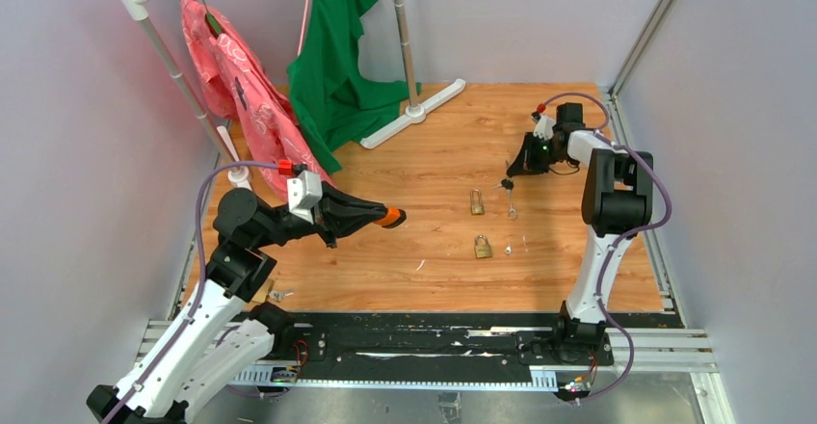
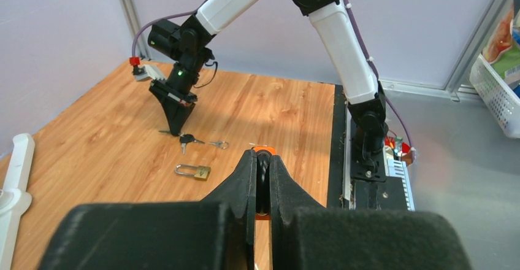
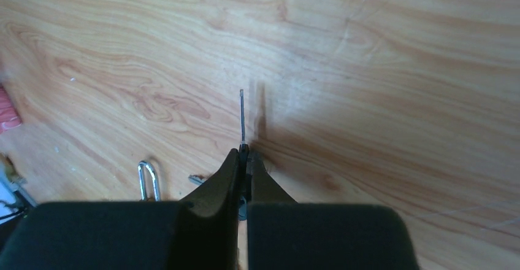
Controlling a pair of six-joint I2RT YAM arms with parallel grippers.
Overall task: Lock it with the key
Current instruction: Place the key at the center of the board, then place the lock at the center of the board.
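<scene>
Two brass padlocks lie on the wooden floor, one (image 1: 477, 202) behind the other (image 1: 483, 247). My right gripper (image 1: 511, 169) is shut on a key whose thin blade (image 3: 242, 116) sticks out past the fingertips, low over the wood. More keys of the bunch (image 1: 507, 193) hang and lie below it, next to the far padlock. One padlock (image 2: 193, 172) and the keys (image 2: 191, 140) show in the left wrist view. A padlock shackle (image 3: 147, 181) shows in the right wrist view. My left gripper (image 1: 390, 217) is shut on a small orange item (image 2: 263, 150), held left of the padlocks.
A clothes rack with pink (image 1: 241, 96) and green (image 1: 337, 58) garments stands at the back left; its white foot (image 1: 414, 111) reaches onto the wood. A black rail (image 1: 434, 342) runs along the near edge. A white basket (image 2: 497, 92) sits beyond the right wall.
</scene>
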